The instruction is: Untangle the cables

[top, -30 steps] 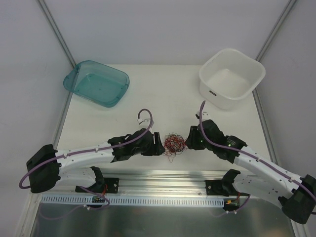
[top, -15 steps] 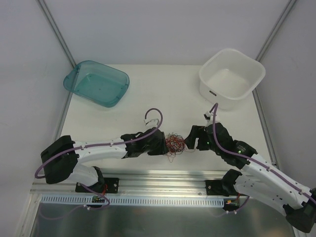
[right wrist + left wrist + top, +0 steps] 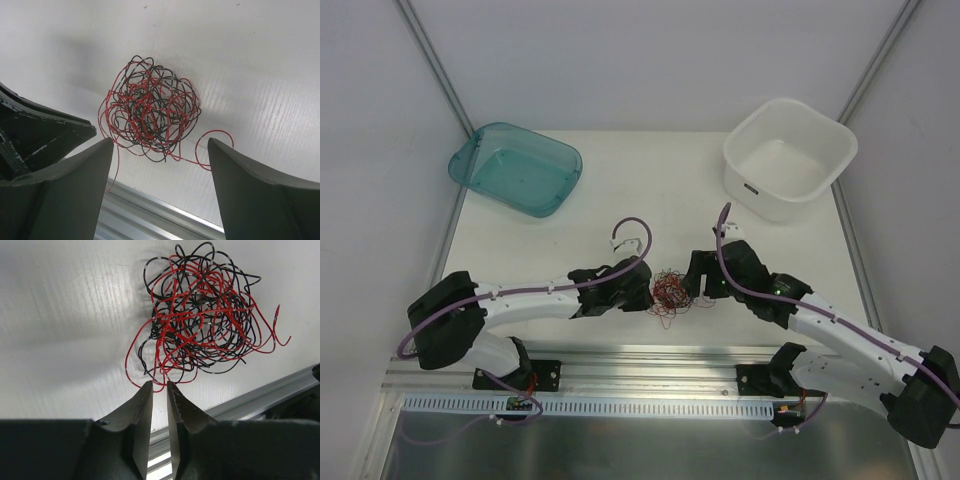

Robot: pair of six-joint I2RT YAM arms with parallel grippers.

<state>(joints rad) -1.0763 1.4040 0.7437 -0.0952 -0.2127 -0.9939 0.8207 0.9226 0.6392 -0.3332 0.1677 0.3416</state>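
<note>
At the far left corner of the white table (image 3: 650, 190) sits a teal tub (image 3: 515, 168), well apart from everything else. The left arm reaches in low from the left, and the left gripper (image 3: 642, 291) lies just beside the left edge of the cables (image 3: 671, 290). In the left wrist view its jaws are drawn almost together with only a thin slit between them. A red loop from the bundle dips right down to the tips, but whether it is nipped cannot be told. The cables form a loose ball of red and black curly strands. They rest on the table near its front edge, just behind the metal rail (image 3: 650, 360), between the two grippers, with a few red ends straggling out. The right gripper (image 3: 694, 288) is close against the ball's right side, its jaws spread wide and holding nothing. The right wrist view shows the ball lying ahead of the open fingers (image 3: 240, 185). At the far right corner stands a white tub (image 3: 785, 165).
</note>
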